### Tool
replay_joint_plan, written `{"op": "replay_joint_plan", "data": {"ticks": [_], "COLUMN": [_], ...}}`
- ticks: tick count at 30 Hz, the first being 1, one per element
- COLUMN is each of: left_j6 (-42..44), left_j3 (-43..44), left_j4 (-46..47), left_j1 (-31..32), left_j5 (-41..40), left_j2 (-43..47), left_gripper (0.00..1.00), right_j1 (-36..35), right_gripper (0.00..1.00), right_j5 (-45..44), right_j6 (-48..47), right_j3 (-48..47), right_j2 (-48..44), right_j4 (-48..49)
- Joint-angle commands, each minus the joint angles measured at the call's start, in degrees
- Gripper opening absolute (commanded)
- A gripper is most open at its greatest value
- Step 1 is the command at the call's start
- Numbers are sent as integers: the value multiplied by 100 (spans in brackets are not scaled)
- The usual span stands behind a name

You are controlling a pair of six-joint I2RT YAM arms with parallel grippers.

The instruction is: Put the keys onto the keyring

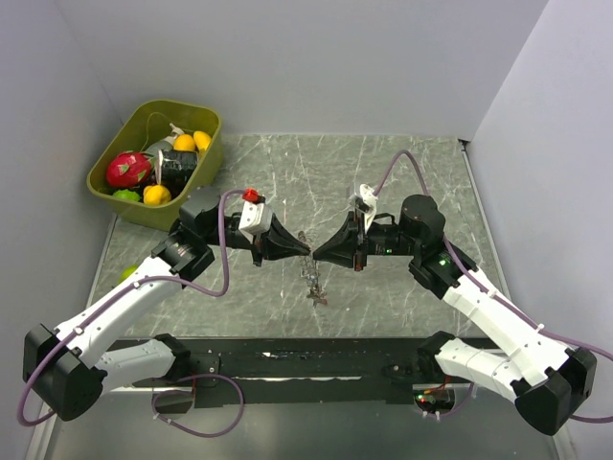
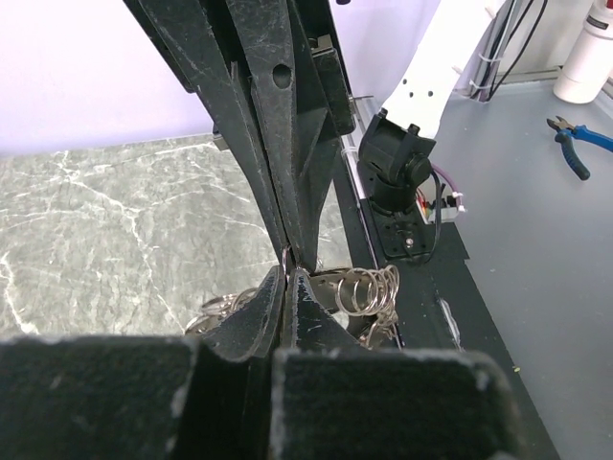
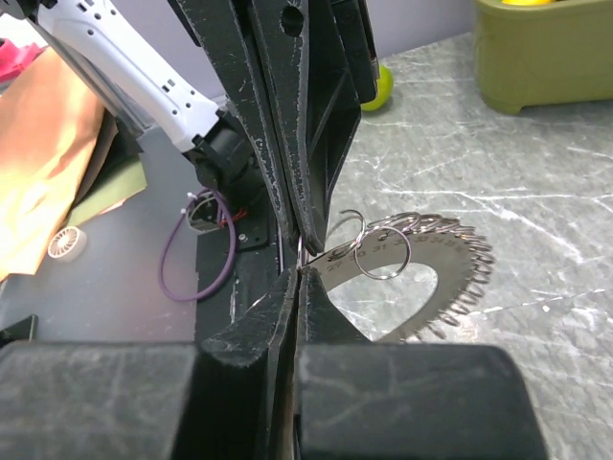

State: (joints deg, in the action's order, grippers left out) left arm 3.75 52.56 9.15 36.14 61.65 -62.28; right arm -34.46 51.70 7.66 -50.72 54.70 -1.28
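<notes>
Between the two pincer tips, which meet nose to nose above the desk [image 1: 402, 182], hangs the keyring [image 3: 436, 278], its silvery teeth fanning just beyond the right pincer [image 3: 299, 264]. That one is clamped on metal at the ring's edge. The left pincer [image 2: 287, 264] is closed too, on a thin sliver I can't identify. I'd say the trick is steady opposing grips, easing the coil apart without twisting.
</notes>
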Motion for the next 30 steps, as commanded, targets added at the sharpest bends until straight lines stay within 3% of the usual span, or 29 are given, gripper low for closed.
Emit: {"op": "replay_joint_plan", "data": {"ticks": [1,8,11,12,15,19,30], "left_j6": [20,688,1144,1354,1593,1840,2305], "left_j3": [123,474,720,773,888,1046,1828], "left_j4": [334,-728,-1502,-1669,-2162,-2671,-3516], "left_j1": [42,42,42,42,42,42,42], "left_j5": [321,216,137,67,-38,-284,-478], "left_j2": [93,-3,-82,-117,-153,-196,-838], "left_gripper": [1,1,12,21,34,46,50], "right_j1": [27,27,27,36,27,27,27], "right_gripper": [0,0,0,0,0,0,0], "right_j5": [-230,-389,-442,-477,-679,-627,-494], "right_j6": [130,-185,-510,-616,-1309,-1942,-2585], "right_j3": [-316,-666,-903,-1000,-1475,-1976,-2530], "right_j2": [6,164,278,331,577,884,1394], "right_j4": [225,-459,-968,-1153,-2111,-2912,-3836]}}
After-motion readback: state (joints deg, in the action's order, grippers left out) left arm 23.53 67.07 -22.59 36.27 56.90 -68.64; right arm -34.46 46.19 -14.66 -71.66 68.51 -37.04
